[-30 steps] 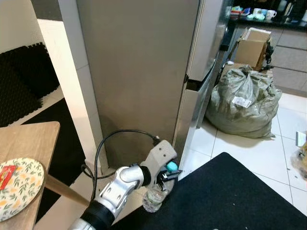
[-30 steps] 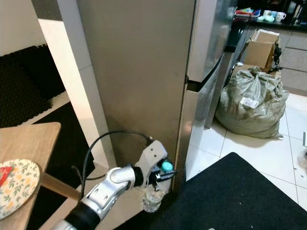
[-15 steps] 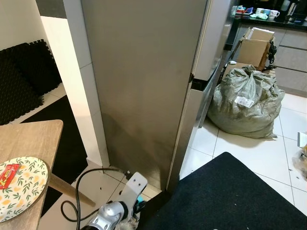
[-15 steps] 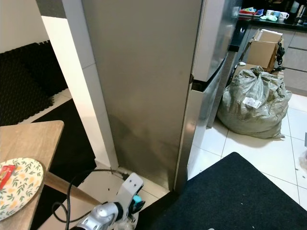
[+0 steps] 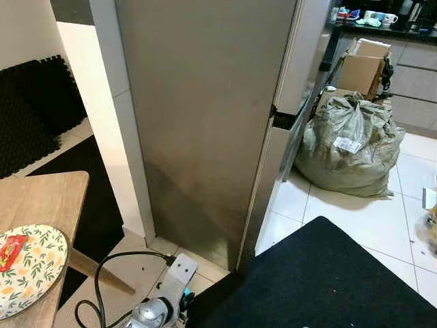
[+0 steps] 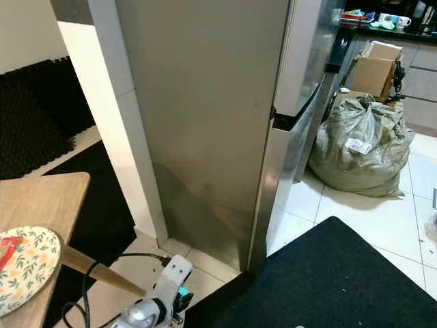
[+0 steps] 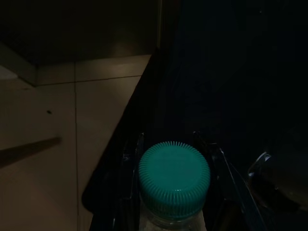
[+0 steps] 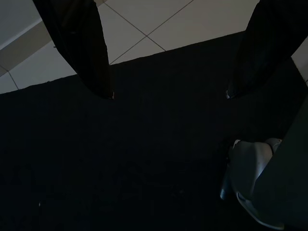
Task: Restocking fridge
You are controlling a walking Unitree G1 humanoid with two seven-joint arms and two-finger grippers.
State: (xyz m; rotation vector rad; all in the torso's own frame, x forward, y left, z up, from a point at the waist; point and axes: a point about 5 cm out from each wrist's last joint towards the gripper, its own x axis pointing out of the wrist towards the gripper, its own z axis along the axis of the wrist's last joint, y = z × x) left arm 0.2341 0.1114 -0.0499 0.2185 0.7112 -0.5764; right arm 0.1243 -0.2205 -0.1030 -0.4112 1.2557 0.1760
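Our left tool [image 7: 173, 192] hangs low beside the tall brushed-steel fridge [image 5: 205, 123], its fingers clamped on the neck of a clear plastic bottle with a ribbed teal cap [image 7: 174, 174]. Our right tool [image 8: 168, 91] idles with fingers apart over the black floor mat [image 5: 321, 280]. To restock well, we should keep the bottle upright and get round to the closed fridge door first.

You are seeing: right end effector [image 8: 168, 91], fingers [image 8: 79, 48] hanging spread apart over black mat [image 8: 120, 163]; pale floor tiles [image 8: 159, 24] showing beyond.
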